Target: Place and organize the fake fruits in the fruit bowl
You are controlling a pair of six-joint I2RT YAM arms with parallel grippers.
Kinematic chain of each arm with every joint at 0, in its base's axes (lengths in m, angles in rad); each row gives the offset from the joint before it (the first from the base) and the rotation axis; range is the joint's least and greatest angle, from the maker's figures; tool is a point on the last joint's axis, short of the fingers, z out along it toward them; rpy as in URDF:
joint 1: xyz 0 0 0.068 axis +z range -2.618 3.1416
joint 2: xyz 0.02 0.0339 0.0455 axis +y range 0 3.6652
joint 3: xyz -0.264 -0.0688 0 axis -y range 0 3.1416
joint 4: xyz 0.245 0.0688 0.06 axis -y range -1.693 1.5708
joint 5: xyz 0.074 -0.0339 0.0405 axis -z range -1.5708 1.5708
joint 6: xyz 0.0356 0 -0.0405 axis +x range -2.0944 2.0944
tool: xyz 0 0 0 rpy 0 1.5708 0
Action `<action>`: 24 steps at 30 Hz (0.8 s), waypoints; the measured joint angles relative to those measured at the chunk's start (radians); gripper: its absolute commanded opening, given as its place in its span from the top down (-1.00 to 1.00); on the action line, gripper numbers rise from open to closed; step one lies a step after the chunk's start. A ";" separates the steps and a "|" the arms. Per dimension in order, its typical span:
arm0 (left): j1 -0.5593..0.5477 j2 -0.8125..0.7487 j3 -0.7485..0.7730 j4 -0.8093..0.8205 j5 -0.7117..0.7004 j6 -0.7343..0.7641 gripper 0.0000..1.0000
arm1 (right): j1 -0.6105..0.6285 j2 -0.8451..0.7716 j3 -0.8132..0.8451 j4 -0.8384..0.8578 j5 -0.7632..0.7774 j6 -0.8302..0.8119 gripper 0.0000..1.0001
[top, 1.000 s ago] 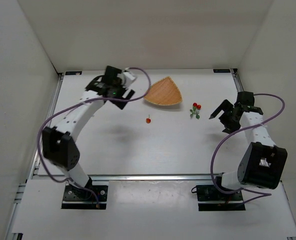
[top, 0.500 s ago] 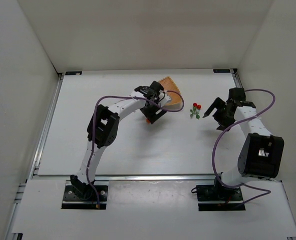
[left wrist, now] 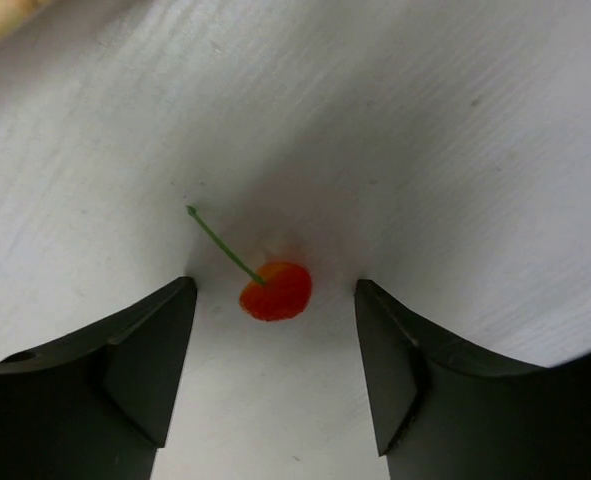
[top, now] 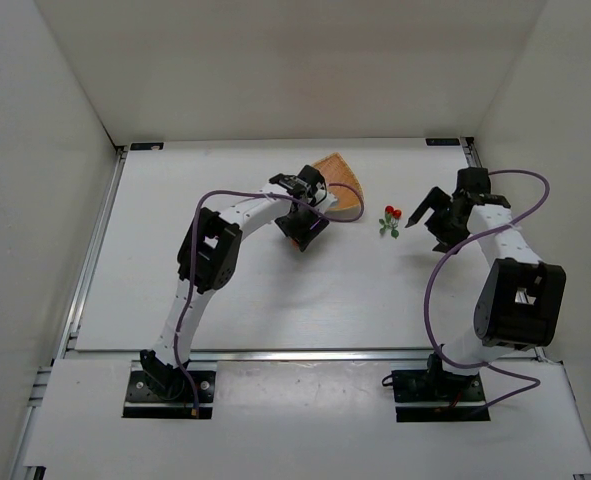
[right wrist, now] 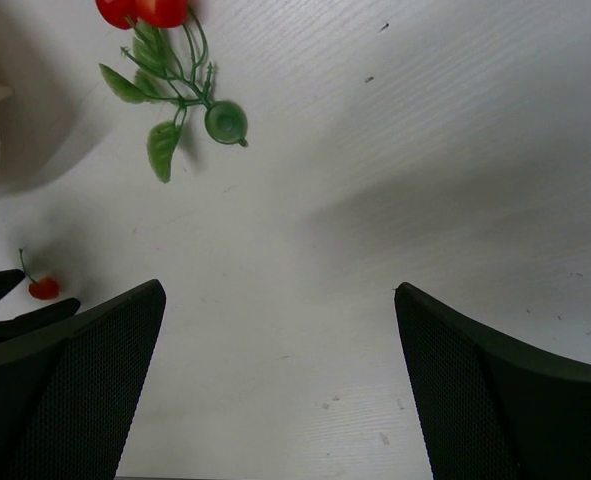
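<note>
The single red berry with a thin green stem lies on the white table, between the tips of my open left gripper without touching them. In the top view the left gripper sits low just in front of the tan-orange fruit bowl and hides the berry. The berry cluster with green leaves lies right of the bowl; it also shows in the right wrist view. My right gripper is open and empty, just right of the cluster. The single berry shows far off in the right wrist view.
White walls enclose the table on three sides. The left arm arches across the left half of the table. A purple cable loops beside the right arm.
The left gripper has swung from the back left to the single berry and come down around it. The right gripper has moved slightly toward the cluster.
</note>
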 measured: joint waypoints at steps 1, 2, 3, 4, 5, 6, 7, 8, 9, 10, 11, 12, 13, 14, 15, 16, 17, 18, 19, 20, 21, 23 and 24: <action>0.001 0.005 0.000 0.000 0.005 -0.003 -0.44 | 0.000 0.000 0.006 0.001 0.000 0.000 -1.00; 0.003 0.006 0.001 -0.002 0.012 -0.004 -0.44 | 0.000 0.000 0.010 0.002 0.001 0.000 -1.00; 0.004 0.008 0.004 -0.001 0.013 -0.005 -0.41 | 0.000 0.000 0.012 0.002 0.002 -0.001 -1.00; 0.004 0.011 0.009 -0.002 0.016 -0.007 -0.37 | 0.000 0.000 0.013 0.001 0.002 -0.001 -1.00; 0.005 0.015 0.014 -0.003 0.018 -0.008 -0.34 | 0.000 0.000 0.014 -0.001 0.003 -0.001 -1.00; 0.005 0.017 0.018 0.000 0.019 -0.008 -0.30 | 0.000 0.000 0.015 -0.001 0.004 -0.001 -1.00; 0.005 0.017 0.019 0.000 0.019 -0.008 -0.26 | 0.000 0.001 0.016 -0.002 0.005 0.000 -1.00; 0.006 0.018 0.019 0.000 0.019 -0.011 -0.16 | 0.000 0.002 0.017 -0.002 0.007 0.000 -1.00; 0.008 0.018 0.019 0.000 0.021 -0.013 -0.10 | 0.000 0.002 0.018 -0.003 0.008 -0.001 -1.00; 0.010 0.018 0.019 0.000 0.023 -0.014 -0.10 | 0.000 0.003 0.018 -0.005 0.009 -0.001 -1.00; 0.011 0.018 0.019 0.000 0.024 -0.014 -0.08 | 0.000 0.004 0.018 -0.005 0.010 -0.001 -1.00; 0.011 0.018 0.019 0.000 0.024 -0.014 -0.08 | 0.000 0.004 0.018 -0.006 0.012 -0.001 -1.00; 0.011 0.018 0.019 0.000 0.026 -0.014 -0.01 | 0.000 0.004 0.018 -0.007 0.012 -0.001 -1.00; 0.011 0.018 0.018 0.001 0.029 -0.014 0.03 | 0.000 0.004 0.019 -0.007 0.013 -0.001 -1.00; 0.013 0.016 0.014 0.003 0.030 -0.014 0.16 | 0.000 0.005 0.021 -0.008 0.014 -0.001 -1.00; 0.016 0.014 0.010 0.005 0.031 -0.017 0.22 | 0.000 0.007 0.025 -0.010 0.015 -0.001 -1.00; 0.018 0.012 0.007 0.005 0.034 -0.017 0.28 | 0.000 0.009 0.031 -0.011 0.016 -0.001 -1.00; 0.019 0.010 0.005 0.004 0.038 -0.018 0.33 | 0.000 0.012 0.037 -0.012 0.016 -0.001 -1.00; 0.019 0.010 0.004 0.003 0.039 -0.018 0.37 | 0.000 0.015 0.045 -0.013 0.016 -0.001 -1.00; 0.019 0.009 0.004 0.003 0.041 -0.019 0.43 | 0.000 0.018 0.053 -0.012 0.016 -0.001 -1.00; 0.019 0.008 0.004 0.000 0.042 -0.019 0.47 | 0.000 0.021 0.059 -0.012 0.016 -0.001 -1.00; 0.021 0.008 0.005 -0.005 0.041 -0.018 0.47 | 0.000 0.027 0.069 -0.012 0.016 -0.001 -1.00; 0.021 0.007 0.005 -0.008 0.039 -0.016 0.47 | 0.000 0.031 0.073 -0.012 0.016 -0.001 -1.00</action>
